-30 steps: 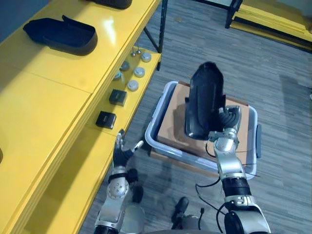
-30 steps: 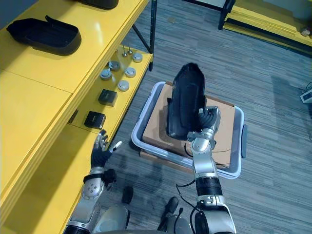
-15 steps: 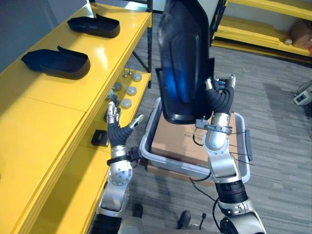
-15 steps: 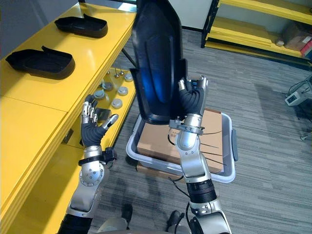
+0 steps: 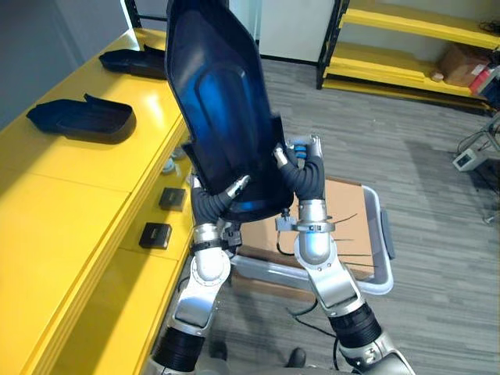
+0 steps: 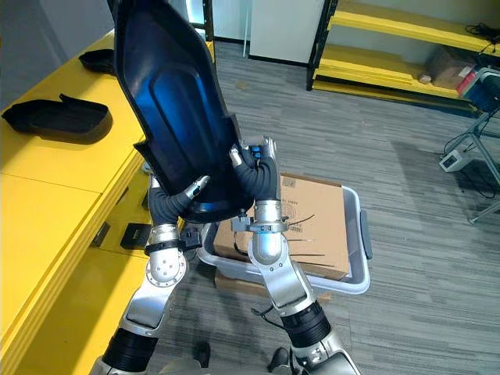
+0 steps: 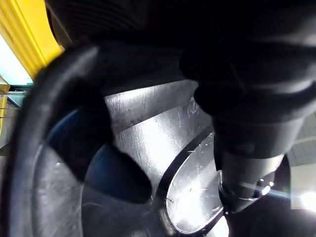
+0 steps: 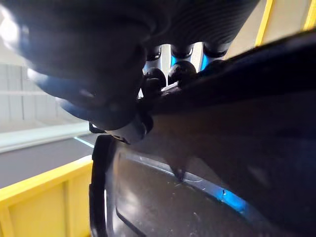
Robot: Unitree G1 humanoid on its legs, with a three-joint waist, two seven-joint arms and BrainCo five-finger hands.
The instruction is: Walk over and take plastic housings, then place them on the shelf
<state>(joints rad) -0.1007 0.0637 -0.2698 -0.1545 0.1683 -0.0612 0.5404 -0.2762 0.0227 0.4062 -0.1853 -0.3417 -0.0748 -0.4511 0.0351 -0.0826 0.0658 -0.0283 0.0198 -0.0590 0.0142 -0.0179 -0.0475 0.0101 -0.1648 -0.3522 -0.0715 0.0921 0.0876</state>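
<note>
**Two-handed hold beside the yellow shelf (image 5: 86,180)**

I hold the plastic housing (image 5: 219,117) high over the grey bin (image 5: 381,228), left hand (image 5: 212,201) and right hand (image 5: 303,173) both curled round its lower rim. It is a dark, glossy, hollow shell leaning toward the shelf. Bare shelf top lies nearer me than the two resting housings (image 5: 78,119). My right wrist view shows fingertips (image 8: 180,71) hooked over the rim.

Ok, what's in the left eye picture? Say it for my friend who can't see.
The left robot hand and the right robot hand hold up a big dark plastic housing beside a yellow shelf. Two more housings lie on the shelf, and a grey bin with a cardboard box sits on the floor below.
</note>
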